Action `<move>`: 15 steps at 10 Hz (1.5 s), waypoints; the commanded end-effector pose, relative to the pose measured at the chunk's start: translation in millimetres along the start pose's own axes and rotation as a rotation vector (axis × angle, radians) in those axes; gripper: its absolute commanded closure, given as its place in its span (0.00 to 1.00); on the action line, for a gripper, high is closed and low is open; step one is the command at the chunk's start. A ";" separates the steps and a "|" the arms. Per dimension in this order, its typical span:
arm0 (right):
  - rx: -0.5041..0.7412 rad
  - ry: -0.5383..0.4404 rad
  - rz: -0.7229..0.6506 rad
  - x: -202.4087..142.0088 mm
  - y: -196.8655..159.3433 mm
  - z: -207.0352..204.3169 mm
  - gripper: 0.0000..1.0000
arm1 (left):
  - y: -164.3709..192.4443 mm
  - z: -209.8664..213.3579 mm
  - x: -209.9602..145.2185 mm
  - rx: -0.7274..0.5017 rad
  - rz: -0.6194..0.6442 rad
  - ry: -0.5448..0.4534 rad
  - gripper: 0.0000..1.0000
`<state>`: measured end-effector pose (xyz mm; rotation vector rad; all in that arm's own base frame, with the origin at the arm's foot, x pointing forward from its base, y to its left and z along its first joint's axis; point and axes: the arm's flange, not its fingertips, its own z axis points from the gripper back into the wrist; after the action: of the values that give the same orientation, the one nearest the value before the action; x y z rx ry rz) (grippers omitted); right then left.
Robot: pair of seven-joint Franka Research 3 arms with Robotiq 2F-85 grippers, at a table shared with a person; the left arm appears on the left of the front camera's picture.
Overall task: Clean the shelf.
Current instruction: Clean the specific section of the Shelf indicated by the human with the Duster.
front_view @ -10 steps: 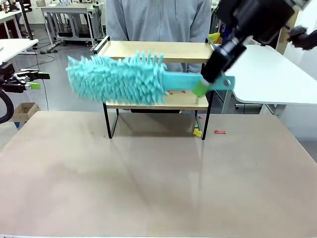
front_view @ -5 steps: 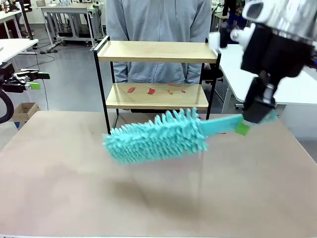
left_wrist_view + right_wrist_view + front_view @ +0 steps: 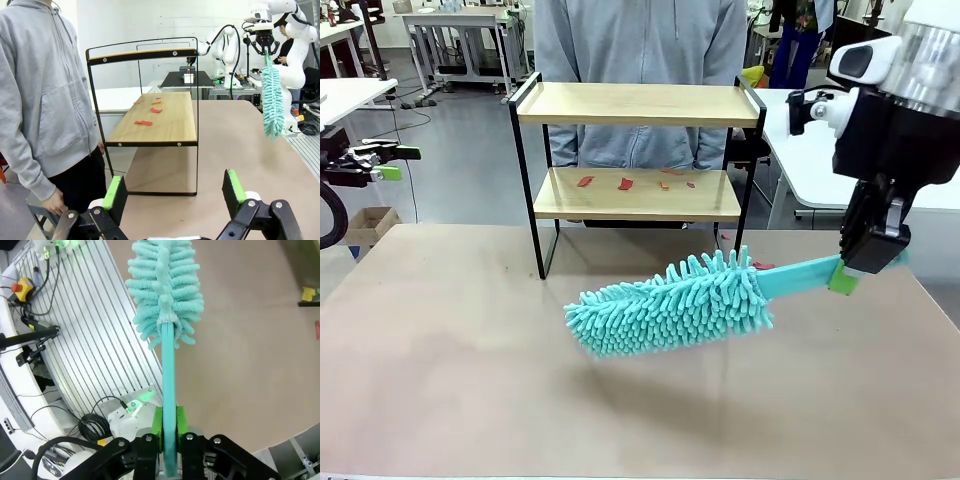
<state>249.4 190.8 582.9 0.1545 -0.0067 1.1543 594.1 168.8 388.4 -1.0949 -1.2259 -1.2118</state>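
Observation:
The shelf (image 3: 638,103) stands at the table's far side, its lower board (image 3: 710,197) carrying several red scraps (image 3: 625,183). My right gripper (image 3: 847,276) is shut on the flat handle of a teal fluffy duster (image 3: 668,308). The duster hangs low over the table in front of the shelf, head pointing left. In the right wrist view the gripper (image 3: 169,429) clamps the handle and the duster head (image 3: 165,285) points away. My left gripper (image 3: 395,162) waits open at the far left, off the table. From its wrist, the left gripper (image 3: 173,195) faces the shelf (image 3: 170,127) end-on.
A person in a grey hoodie (image 3: 640,45) stands behind the shelf, beside it in the left wrist view (image 3: 45,100). A small yellow item (image 3: 718,267) and a red scrap (image 3: 763,266) lie on the table (image 3: 470,380) by the shelf's right foot. White tables flank both sides.
My right arm swung the duster away from the lower board, down and to the right, to hang over the table. The red scraps on the board came into view. The left gripper stayed still.

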 end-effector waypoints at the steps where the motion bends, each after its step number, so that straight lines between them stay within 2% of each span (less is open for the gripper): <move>1: 0.003 -0.025 0.008 6.9 1.5 5.4 0.87 | -1.2 0.4 1.2 -0.008 -0.016 0.009 0.00; 2: 0.000 0.000 0.000 0.0 0.0 0.0 0.87 | -1.2 0.4 1.2 -0.008 -0.016 0.009 0.00; 4: -0.043 -0.030 0.003 -58.6 -5.5 -10.6 0.87 | -1.2 0.4 1.2 -0.008 -0.016 0.009 0.00; 7: -0.007 0.018 0.014 -111.8 -21.0 -29.4 0.87 | -1.2 0.4 1.2 -0.008 -0.016 0.009 0.00; 9: 0.046 0.055 0.013 -117.2 -32.7 -36.3 0.87 | -1.2 0.4 1.2 -0.008 -0.016 0.009 0.00; 10: 0.009 0.014 -0.008 -110.4 -17.9 -34.2 0.87 | -1.2 0.4 1.2 -0.008 -0.016 0.009 0.00; 15: 0.009 0.014 -0.008 -110.4 -17.9 -34.2 0.87 | -1.2 0.4 1.2 -0.008 -0.016 0.009 0.00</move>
<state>218.1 84.2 534.8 0.1501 0.0323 1.1550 594.1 168.8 388.4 -1.0947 -1.2260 -1.2120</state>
